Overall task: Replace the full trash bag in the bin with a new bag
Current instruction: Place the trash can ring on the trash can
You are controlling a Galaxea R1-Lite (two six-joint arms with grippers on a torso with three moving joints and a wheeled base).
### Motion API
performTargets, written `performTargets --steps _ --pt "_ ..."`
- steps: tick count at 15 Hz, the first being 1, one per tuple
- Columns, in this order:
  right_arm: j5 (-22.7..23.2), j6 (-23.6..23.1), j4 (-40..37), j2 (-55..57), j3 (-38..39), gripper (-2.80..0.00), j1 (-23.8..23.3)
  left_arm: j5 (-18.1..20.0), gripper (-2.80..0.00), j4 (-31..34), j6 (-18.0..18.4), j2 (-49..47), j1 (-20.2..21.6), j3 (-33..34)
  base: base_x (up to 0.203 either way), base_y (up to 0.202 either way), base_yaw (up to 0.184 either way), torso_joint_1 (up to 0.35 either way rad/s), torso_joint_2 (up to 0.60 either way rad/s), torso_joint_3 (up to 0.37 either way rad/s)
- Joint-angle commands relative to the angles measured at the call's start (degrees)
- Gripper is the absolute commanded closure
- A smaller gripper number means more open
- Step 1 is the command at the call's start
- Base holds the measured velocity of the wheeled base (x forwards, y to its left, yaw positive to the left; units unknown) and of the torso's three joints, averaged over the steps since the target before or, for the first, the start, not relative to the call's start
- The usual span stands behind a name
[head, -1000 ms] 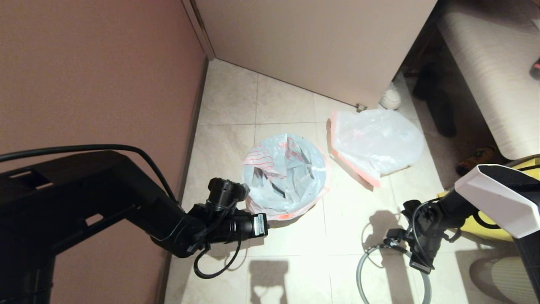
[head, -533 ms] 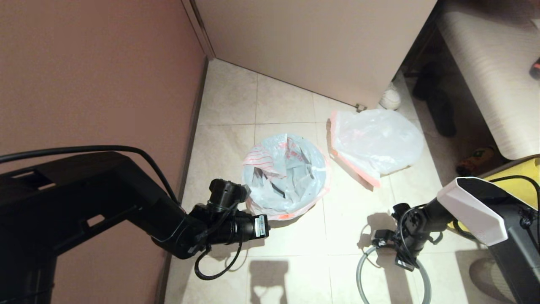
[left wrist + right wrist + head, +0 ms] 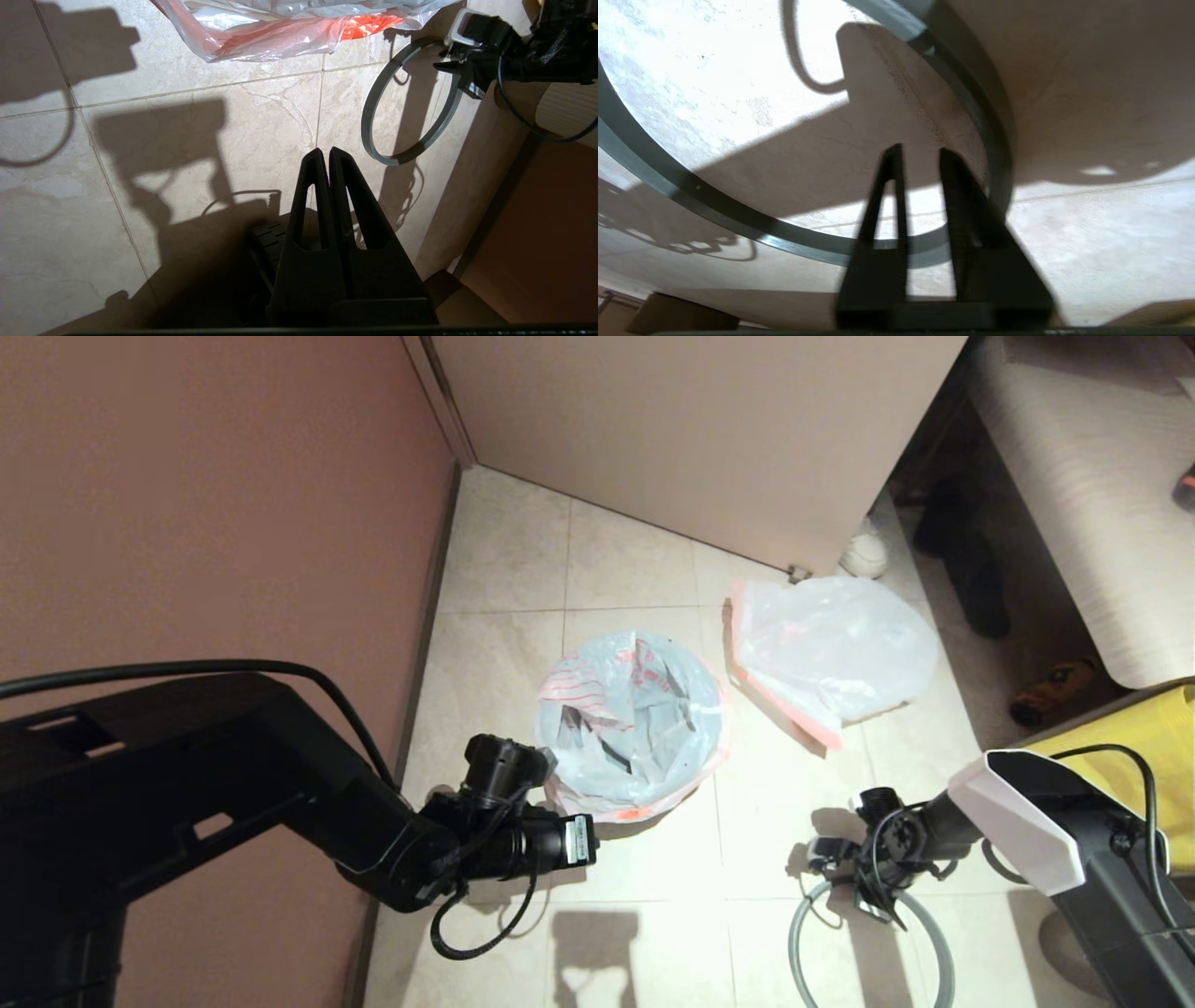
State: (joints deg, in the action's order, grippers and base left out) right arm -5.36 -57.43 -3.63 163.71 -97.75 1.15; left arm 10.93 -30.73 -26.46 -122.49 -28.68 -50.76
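Head view. Two translucent white plastic bags on the beige tiled floor [image 3: 653, 859]. One, with a pink hem and red printed lines [image 3: 630, 723], lines the small round bin; only that bag shows, draped over the rim, so the black pail itself cannot be made out. The other, a plain bulging white bag with a pink-orange hem [image 3: 831, 653], lies on the tiles just beside the bin, toward the right and near the pale cabinet panel [image 3: 709, 439]. One thin grey plastic hoop [image 3: 801, 919] lies flat on the floor, well apart from the bin, low on the right. Two arms: the left gripper [image 3: 583, 840] hangs low beside the bin's near side; the right gripper [image 3: 873, 896] points down over the hoop's upper arc. A yellow fabric bag [image 3: 1153, 728] sits behind the right arm.

Left wrist view. One pair of black fingers [image 3: 317, 163], pressed together, holding nothing, over bare tile. The printed bag's orange-red hem [image 3: 289, 35] and the hoop [image 3: 373, 149] lie beyond.

Right wrist view. Fingers [image 3: 892, 161] stand a little apart, nothing pinched between them; the hoop [image 3: 724, 210] curves beneath them.

Against a second ago: the right arm has come in lower and leftward over the hoop. Left arm, both bags and hoop are unmoved.
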Motion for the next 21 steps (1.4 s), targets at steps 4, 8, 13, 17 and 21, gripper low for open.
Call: performTargets --steps 4,8,13,17,21 --pt "0.0 -1.7 4.9 -2.3 2.2 -2.8 -0.3 0.0 0.0 -0.2 -0.2 0.1 -0.5 0.5 0.0 0.0 0.0 0.0 0.0 0.0" --pt "0.0 -5.3 5.9 0.5 -0.6 -2.8 -1.1 0.1 0.0 -0.3 0.8 0.0 -0.6 0.5 0.0 0.0 0.0 0.0 0.0 0.0" --pt "0.0 -8.0 5.5 4.2 -6.4 -2.8 -1.8 0.0 0.0 -0.3 0.8 -0.3 -0.7 0.5 0.0 0.0 0.0 0.0 0.0 0.0" --pt "0.0 -10.7 5.2 8.9 -12.8 -2.8 -3.1 0.0 0.0 -0.4 0.8 -0.3 -0.7 0.5 0.0 0.0 0.0 0.0 0.0 0.0" --pt "-0.1 -12.3 5.0 10.7 -15.0 0.0 -4.0 0.0 0.0 -0.4 0.8 -0.4 -0.7 0.5 0.0 0.0 0.0 0.0 0.0 0.0"
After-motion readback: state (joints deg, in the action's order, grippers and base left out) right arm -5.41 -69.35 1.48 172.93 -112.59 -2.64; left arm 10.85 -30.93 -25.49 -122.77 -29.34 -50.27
